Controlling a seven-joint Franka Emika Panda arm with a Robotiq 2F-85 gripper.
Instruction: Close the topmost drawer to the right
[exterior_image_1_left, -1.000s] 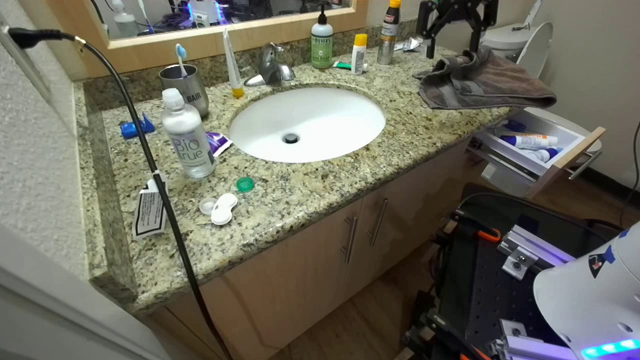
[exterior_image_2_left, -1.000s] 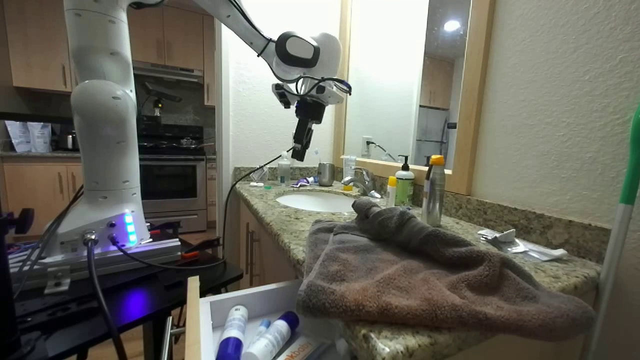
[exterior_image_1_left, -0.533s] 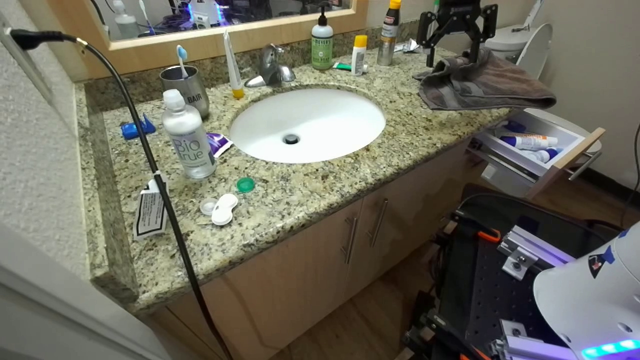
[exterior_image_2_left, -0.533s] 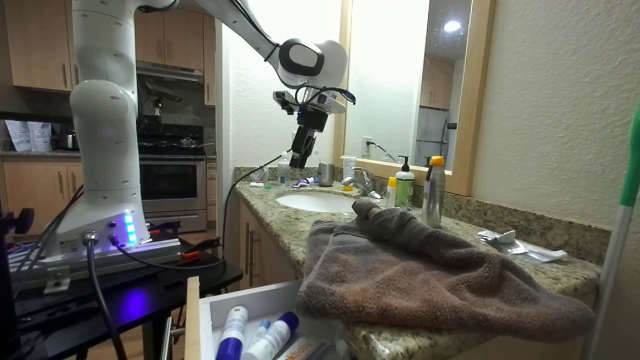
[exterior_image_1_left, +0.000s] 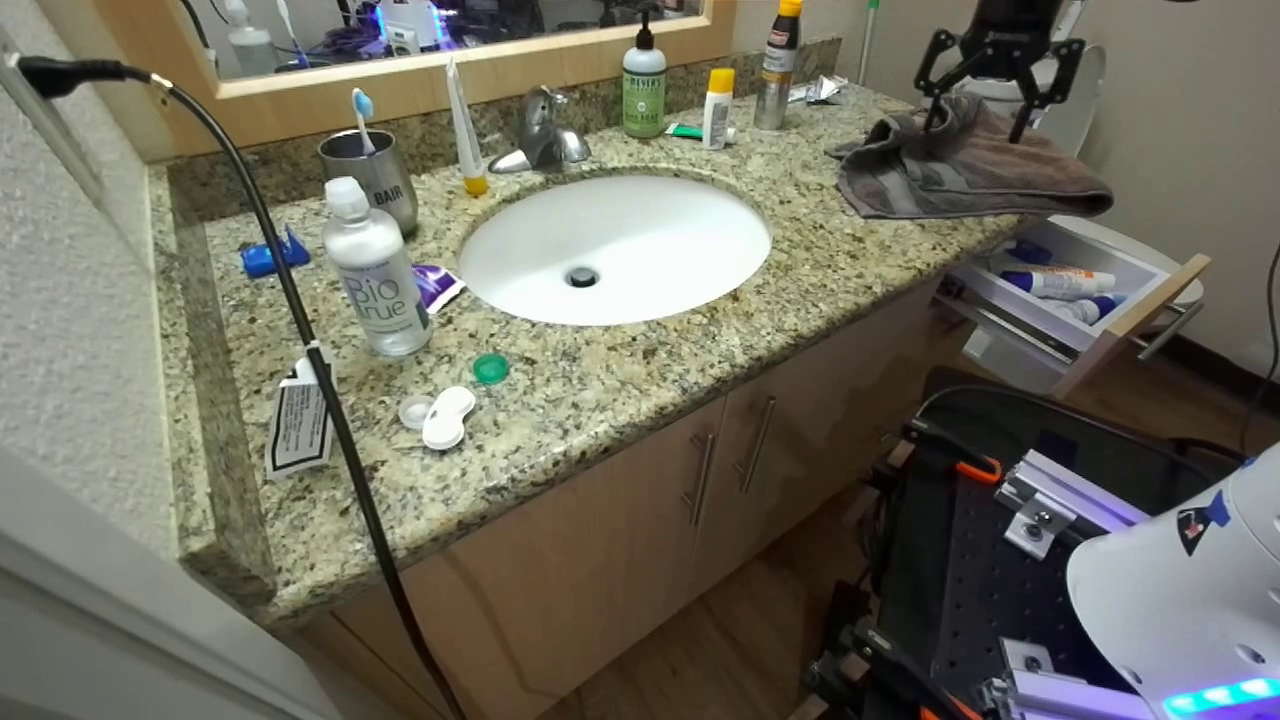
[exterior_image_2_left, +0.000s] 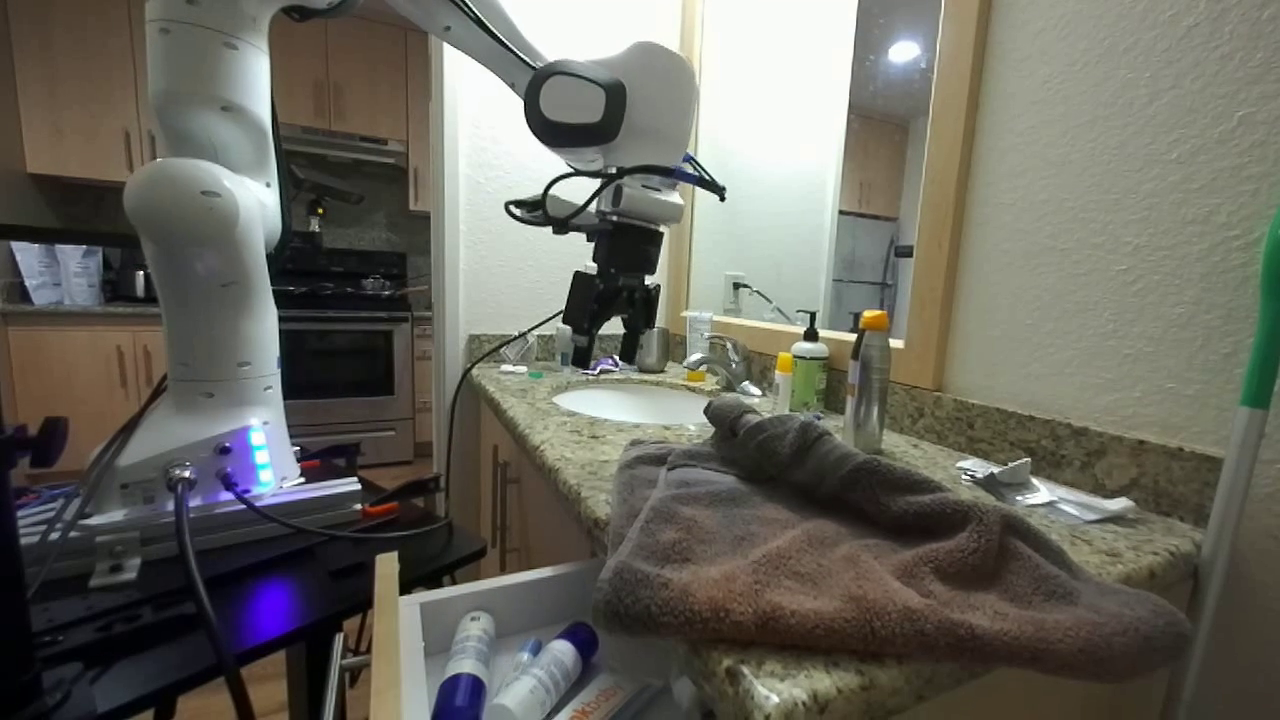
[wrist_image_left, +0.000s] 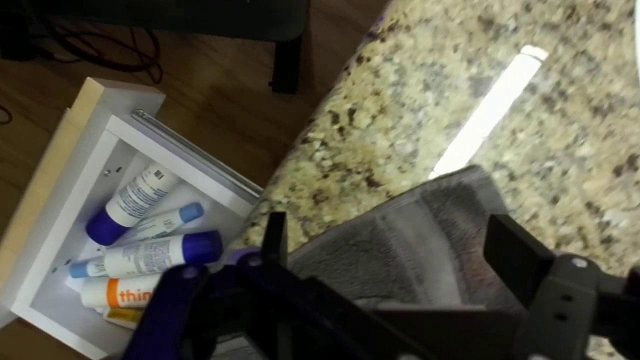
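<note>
Currently, the drawer (wrist_image_left: 180, 165) stands pulled out below the front edge of the table (exterior_image_1_left: 620, 370), near the end corner, with several tubes (wrist_image_left: 145, 257) lying inside it. A towel (exterior_image_2_left: 880, 580) lies across the table near that same corner, part of it hanging past the end edge. The hand (exterior_image_2_left: 605, 358) hangs higher than the table surface, its fingers (wrist_image_left: 515, 255) spread wide in both exterior views, with the towel showing beyond the gap in the wrist view.
</note>
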